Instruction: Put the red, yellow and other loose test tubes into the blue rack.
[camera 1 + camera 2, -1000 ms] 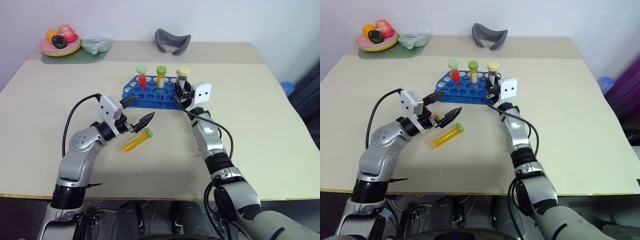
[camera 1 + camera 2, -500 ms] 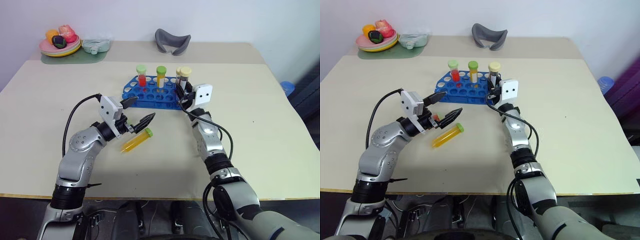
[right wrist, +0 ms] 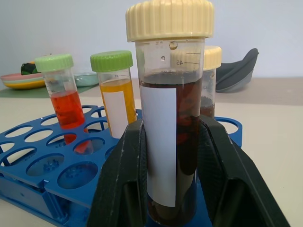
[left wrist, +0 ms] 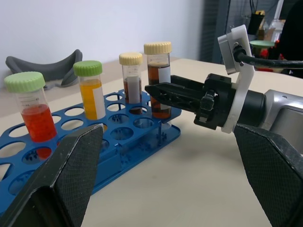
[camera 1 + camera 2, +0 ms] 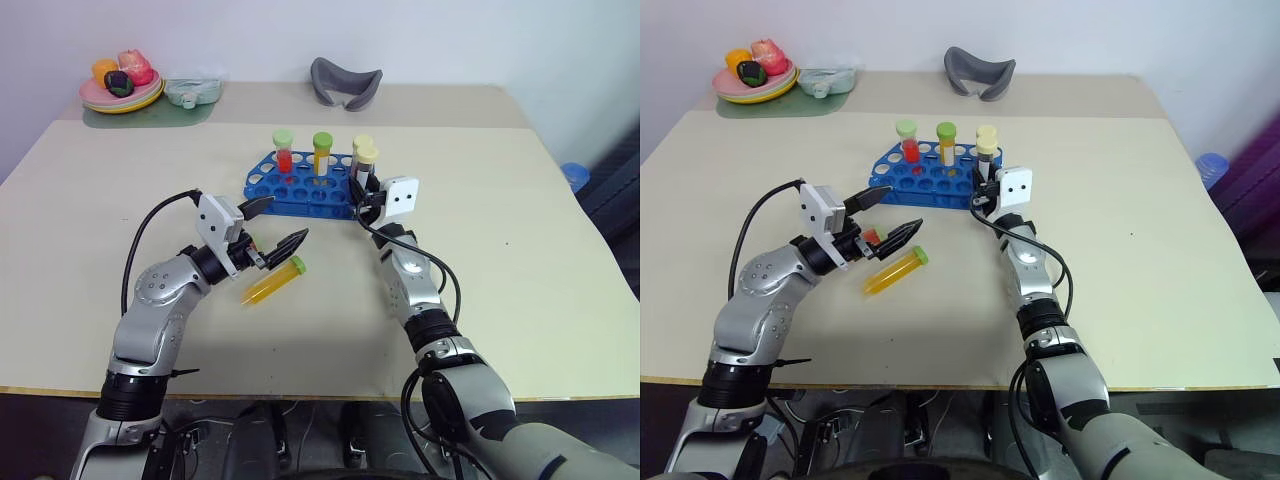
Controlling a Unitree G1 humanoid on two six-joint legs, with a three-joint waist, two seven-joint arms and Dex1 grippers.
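The blue rack (image 5: 300,192) stands mid-table and holds a red tube (image 5: 284,150), a yellow-orange tube (image 5: 322,152) and a brown cream-capped tube (image 4: 131,78), all upright. My right gripper (image 3: 171,156) is shut on another brown tube (image 3: 170,127) with a cream cap. It holds that tube upright over the rack's right end. Its tip is hidden between the fingers. A yellow tube (image 5: 272,284) with a green cap lies loose on the table in front of the rack. My left gripper (image 5: 275,222) hangs open just above and left of it, with nothing in it.
At the table's back left stand a plate of toy food (image 5: 120,92) and a pale green dish (image 5: 190,92). A grey curved object (image 5: 345,82) lies at the back centre. The table's front edge runs close below both arms.
The brown tube in my right gripper sits slightly lower, so the cream cap of the racked tube behind it now shows. The left arm has not moved.
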